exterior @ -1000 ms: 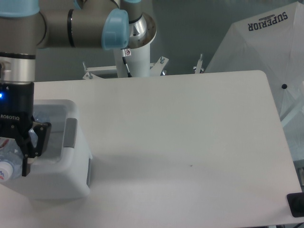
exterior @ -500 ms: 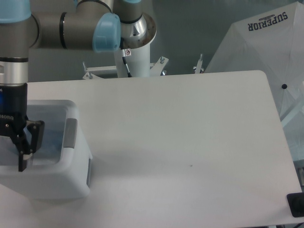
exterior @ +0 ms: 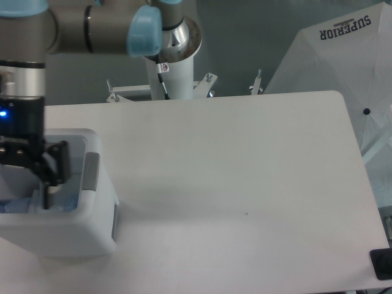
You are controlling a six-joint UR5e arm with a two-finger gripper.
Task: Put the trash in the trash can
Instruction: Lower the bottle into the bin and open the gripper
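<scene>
The gripper [exterior: 37,184], jaws spread and now empty, had risen slightly above the trash can [exterior: 92,233], indicating the bottle was released inside.

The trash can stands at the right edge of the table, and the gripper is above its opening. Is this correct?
Not quite. The trash can stands at the left edge of the table, not the right, as the camera view shows. The gripper is indeed above its opening.
</scene>
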